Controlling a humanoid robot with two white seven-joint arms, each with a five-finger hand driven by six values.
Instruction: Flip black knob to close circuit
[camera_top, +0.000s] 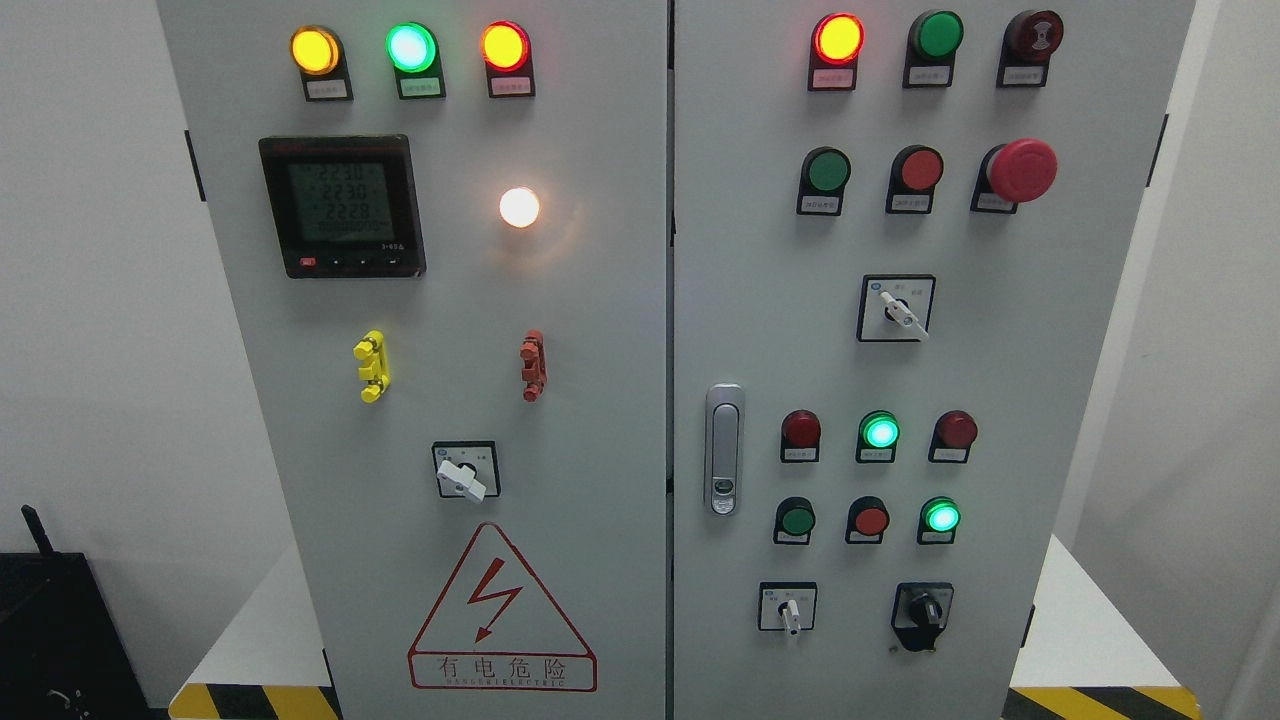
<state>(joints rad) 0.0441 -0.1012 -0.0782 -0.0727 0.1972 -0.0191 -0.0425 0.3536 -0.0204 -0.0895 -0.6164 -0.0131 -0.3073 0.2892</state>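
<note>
I see the black knob (922, 611) low on the right door, its handle pointing toward roughly five o'clock.

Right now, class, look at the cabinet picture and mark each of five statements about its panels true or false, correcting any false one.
1. The black knob sits at the lower right of the right door. True.
2. A robot hand is gripping the black knob. False: no hand or arm is in view.
3. The big red mushroom button is on the left door. False: it is on the right door, upper right.
4. The lightning warning triangle is below the white-handled switch on the left door. True.
5. The round lamp right of the meter screen is dark. False: it glows white.
</note>
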